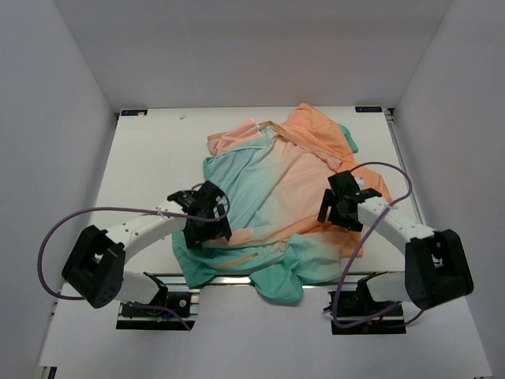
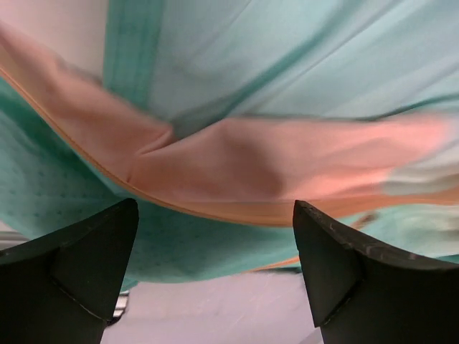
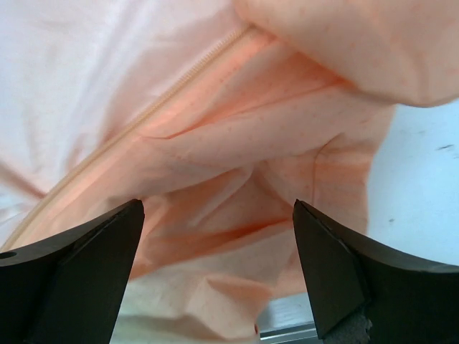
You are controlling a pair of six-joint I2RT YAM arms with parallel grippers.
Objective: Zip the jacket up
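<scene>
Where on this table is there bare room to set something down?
The widest bare table lies far left, between the jacket and the left wall. A thin strip runs along the jacket's right side. The near edge is crowded with arms and cables.

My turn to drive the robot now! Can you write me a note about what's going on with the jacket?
Left gripper: jaws open, holding nothing, low over the teal part of the jacket.
Right gripper: jaws open, empty, over the orange part, with a zipper edge in its view.
Jacket: crumpled on the table; the front looks unzipped.
Done: nothing zipped that I can see.
Left: find the slider (not visible), join both zipper sides, and pull it up.
</scene>
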